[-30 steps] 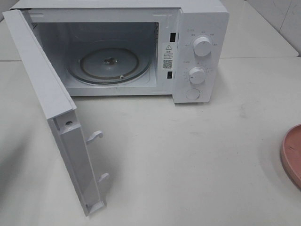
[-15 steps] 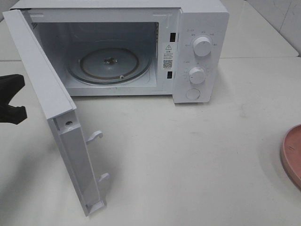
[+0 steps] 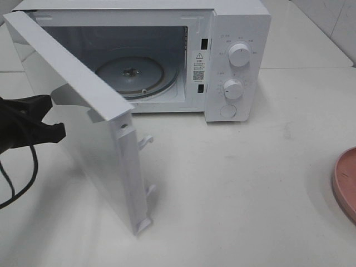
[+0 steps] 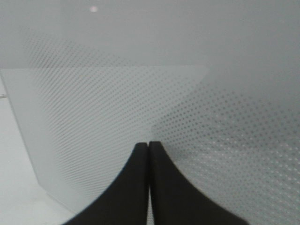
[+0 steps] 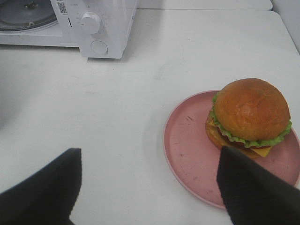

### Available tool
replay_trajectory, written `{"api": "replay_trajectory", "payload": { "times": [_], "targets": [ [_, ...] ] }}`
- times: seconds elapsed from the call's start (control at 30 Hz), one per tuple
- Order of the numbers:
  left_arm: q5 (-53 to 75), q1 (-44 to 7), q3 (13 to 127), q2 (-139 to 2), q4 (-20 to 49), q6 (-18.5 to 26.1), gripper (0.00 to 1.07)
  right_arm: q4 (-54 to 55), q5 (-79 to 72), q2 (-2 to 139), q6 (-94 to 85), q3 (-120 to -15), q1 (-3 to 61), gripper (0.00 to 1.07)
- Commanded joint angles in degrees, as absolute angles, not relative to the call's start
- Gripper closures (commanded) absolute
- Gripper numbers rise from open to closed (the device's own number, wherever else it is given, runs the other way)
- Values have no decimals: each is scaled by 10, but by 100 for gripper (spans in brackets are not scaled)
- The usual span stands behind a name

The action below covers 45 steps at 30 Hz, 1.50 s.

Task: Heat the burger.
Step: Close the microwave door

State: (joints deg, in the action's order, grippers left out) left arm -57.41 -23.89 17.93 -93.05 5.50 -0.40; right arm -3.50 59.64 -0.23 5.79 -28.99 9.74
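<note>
Burger (image 5: 248,115) sits on the pink plate (image 5: 187,150), over toward one edge of it, well off to the right of the microwave (image 3: 233,61). Right gripper (image 5: 150,187) hangs above the table (image 5: 117,117) with jaws spread wide, nothing in them. Left gripper (image 4: 148,150) is pinched fully closed, empty, tips right up against the outside of the half-open microwave door (image 3: 83,128).

Golden-bunned burger (image 5: 248,117) sits upright on pink plate (image 5: 187,150).

Black curved end effector (image 4: 148,154) fingers (image 4: 131,183)
</note>
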Motion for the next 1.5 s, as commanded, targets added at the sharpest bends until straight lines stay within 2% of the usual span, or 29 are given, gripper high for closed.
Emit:
{"api": "replay_trajectory", "payload": {
  "times": [0.03, 0.1, 0.2, 0.3, 0.43, 0.63, 0.93, 1.1, 1.17, 1.5],
  "targets": [
    [-576, -287, 216, -944, 108, 18, 107, -37, 595, -18, 53, -290, 94, 31],
    [-572, -295, 222, -946, 119, 25, 107, -37, 595, -18, 53, -290, 94, 31],
    [-549, -328, 261, -960, 178, 69, 107, -37, 595, -18, 53, -290, 94, 31],
    [-545, -348, 293, -975, 216, 91, 107, -37, 595, -18, 53, -290, 94, 31],
    [-520, -360, 325, -988, 241, 102, 107, -37, 595, -18, 53, -290, 94, 31],
    [-489, -387, 407, -1028, 301, 164, 107, -37, 595, -18, 53, -290, 94, 31],
    [-450, -394, 489, -1070, 340, 206, 107, -37, 595, -18, 53, -290, 94, 31],
    [-439, -394, 540, -1097, 376, 246, 107, -37, 595, -18, 53, -290, 94, 31],
    [-430, -394, 584, -1118, 400, 282, 107, -37, 595, -18, 53, -290, 94, 31],
    [-399, -394, 656, -1147, 438, 319, 107, -37, 595, -18, 53, -290, 94, 31]
  ]
}}
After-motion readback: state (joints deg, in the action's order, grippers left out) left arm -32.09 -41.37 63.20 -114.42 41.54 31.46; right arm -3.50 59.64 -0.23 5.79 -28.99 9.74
